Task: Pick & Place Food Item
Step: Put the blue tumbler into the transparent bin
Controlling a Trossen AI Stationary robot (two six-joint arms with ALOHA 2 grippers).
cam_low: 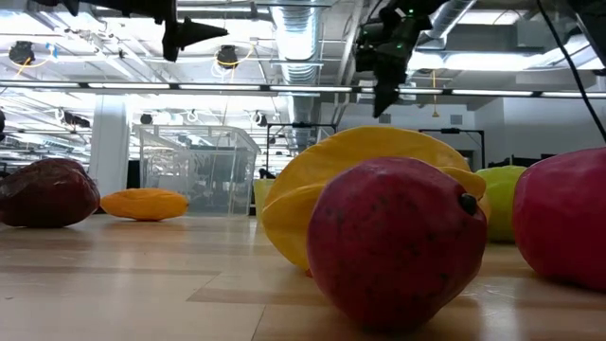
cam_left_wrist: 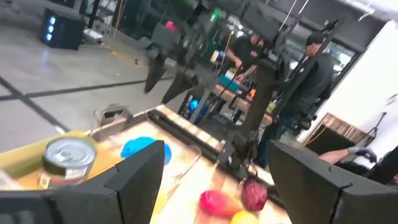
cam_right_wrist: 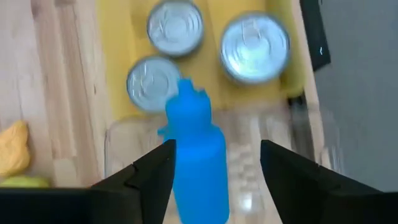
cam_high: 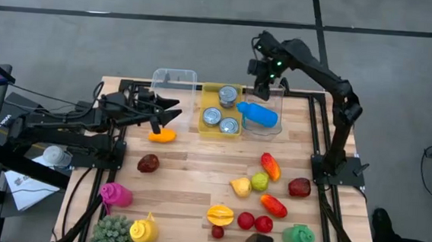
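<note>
Right end effector (cam_high: 264, 84) hangs spread and empty above the blue bottle (cam_high: 258, 114), which lies in a clear bin (cam_high: 277, 102) beside three unlabelled cans (cam_high: 222, 110) (no lettering readable); left end effector (cam_high: 167, 110), spread, points level high up behind an orange fruit (cam_high: 161, 135) on the counter (cam_high: 189, 180).

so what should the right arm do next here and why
Probably move the right gripper left toward the yellow bin, then close it. Its fingers stand open above the blue bottle, which lies on its side in the clear bin beside the yellow bin of cans, apart from the fingers, so that item looks placed. The left gripper is held open and level behind the orange item.
</note>
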